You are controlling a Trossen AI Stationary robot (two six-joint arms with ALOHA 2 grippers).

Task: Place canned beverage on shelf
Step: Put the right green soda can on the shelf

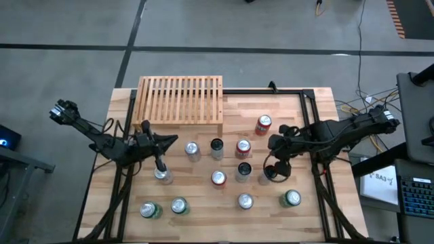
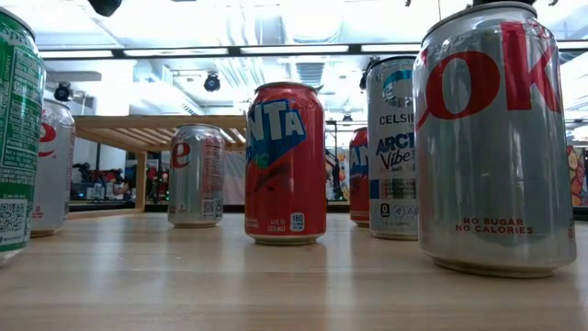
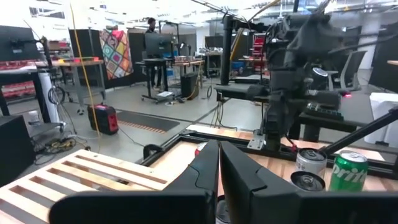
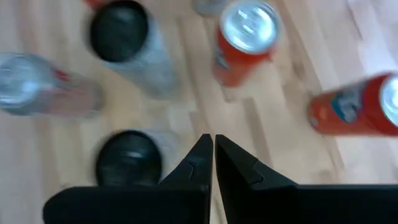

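The light-wood slatted shelf stands at the table's far left; in the left wrist view the shelf lies beside my fingers. Several cans stand upright on the table between the arms, among them a red can, a black-topped can and a silver can. My left gripper is shut and points level toward the table's right, near the shelf's front edge; the left wrist view shows it with nothing in it. My right gripper is shut, slanting down above the cans.
More cans stand near the table's front edge: green ones and a silver one. In the low view a red Fanta can and a silver Coke can stand close. A dark frame runs along the table's right side.
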